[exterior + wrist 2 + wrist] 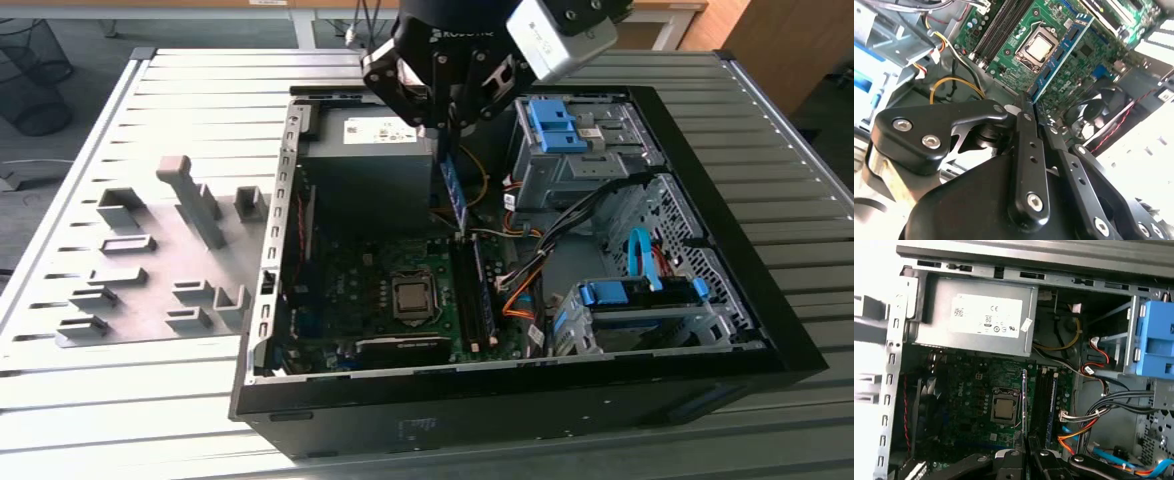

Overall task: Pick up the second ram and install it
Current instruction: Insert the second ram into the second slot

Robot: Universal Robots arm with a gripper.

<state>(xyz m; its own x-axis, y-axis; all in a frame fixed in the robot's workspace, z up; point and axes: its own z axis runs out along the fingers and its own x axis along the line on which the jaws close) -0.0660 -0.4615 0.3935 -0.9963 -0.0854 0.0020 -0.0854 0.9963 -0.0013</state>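
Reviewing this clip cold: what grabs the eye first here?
The black gripper hangs over the open computer case, shut on the second ram, a blue-green stick held on edge above the motherboard. On the exterior view's left, grey holder blocks stand on the slatted table.

The large white rectangular label point(986, 316) on the grey metal power supply box point(934, 295) carries a conformity mark and the number 80 inside a small badge (its finer lines are too small to read). White lettering on the green motherboard point(971, 405) reads "DELL".
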